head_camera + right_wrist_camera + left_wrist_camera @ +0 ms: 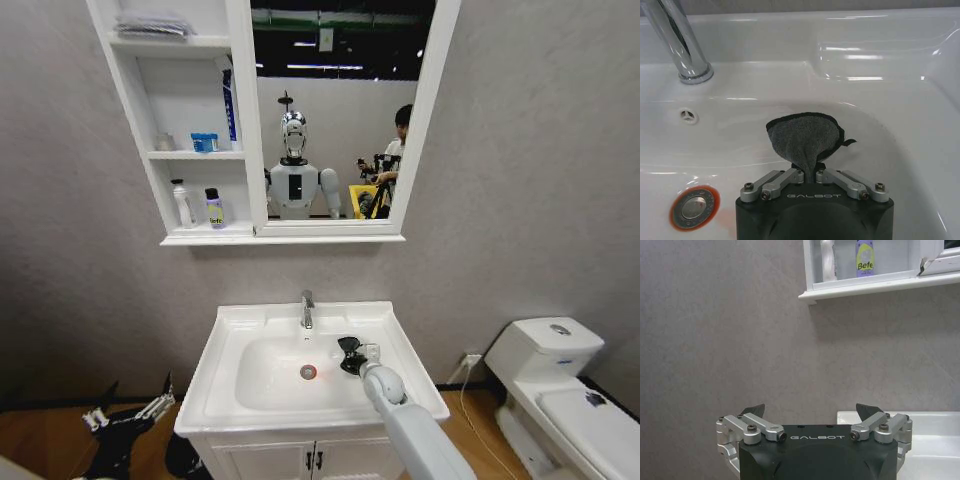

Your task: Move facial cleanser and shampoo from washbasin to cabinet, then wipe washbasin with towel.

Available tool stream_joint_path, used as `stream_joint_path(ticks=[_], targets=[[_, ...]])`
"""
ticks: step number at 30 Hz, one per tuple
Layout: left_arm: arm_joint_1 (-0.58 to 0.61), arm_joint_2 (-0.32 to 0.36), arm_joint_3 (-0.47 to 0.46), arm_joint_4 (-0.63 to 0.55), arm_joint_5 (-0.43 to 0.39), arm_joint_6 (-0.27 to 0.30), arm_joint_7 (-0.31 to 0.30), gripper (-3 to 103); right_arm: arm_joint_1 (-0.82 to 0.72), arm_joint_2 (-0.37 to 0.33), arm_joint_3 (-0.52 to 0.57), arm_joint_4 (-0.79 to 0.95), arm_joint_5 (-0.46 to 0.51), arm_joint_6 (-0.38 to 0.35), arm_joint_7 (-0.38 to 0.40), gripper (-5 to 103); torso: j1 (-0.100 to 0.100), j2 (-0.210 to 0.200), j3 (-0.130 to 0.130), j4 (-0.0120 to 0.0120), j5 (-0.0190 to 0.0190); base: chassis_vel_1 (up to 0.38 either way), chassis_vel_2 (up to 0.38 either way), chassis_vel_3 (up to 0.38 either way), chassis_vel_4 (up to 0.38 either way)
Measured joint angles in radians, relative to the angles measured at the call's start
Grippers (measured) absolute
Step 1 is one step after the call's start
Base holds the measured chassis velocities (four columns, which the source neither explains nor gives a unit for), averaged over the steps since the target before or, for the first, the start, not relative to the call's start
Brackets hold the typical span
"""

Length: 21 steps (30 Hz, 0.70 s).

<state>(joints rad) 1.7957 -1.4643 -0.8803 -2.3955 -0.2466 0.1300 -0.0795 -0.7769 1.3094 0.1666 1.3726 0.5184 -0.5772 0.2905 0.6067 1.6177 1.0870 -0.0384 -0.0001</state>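
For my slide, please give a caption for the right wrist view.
Right gripper shut on the towel, holding it over the washbasin bowl beside the tap.

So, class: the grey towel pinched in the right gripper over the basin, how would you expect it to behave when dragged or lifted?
Probably floppy: the towel bunches into a narrow neck where the right gripper pinches it, then fans out loosely. Likely light, since a small pinch carries it. Against the glossy washbasin it should slide easily and may fold over rather than stay spread.
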Motion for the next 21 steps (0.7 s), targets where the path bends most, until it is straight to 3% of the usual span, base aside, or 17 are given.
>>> stream_joint_path(ticks=[10,21], targets=[[0.0,0.0,0.0,0.0,0.0,0.0,0.0,100,0.057,0.011,-0.001,-0.106,-0.049,0.007,-0.032,5,0.0,0.0,0.0,0.0001,0.0,0.0,0.0,0.0,0.0],[0.0,0.0,0.0,0.0,0.0,0.0,0.0,100,0.071,0.068,0.005,-0.239,-0.135,0.061,-0.123,5,0.0,0.0,0.0,0.0002,-0.0001,0.0,0.0,0.0,0.0]])
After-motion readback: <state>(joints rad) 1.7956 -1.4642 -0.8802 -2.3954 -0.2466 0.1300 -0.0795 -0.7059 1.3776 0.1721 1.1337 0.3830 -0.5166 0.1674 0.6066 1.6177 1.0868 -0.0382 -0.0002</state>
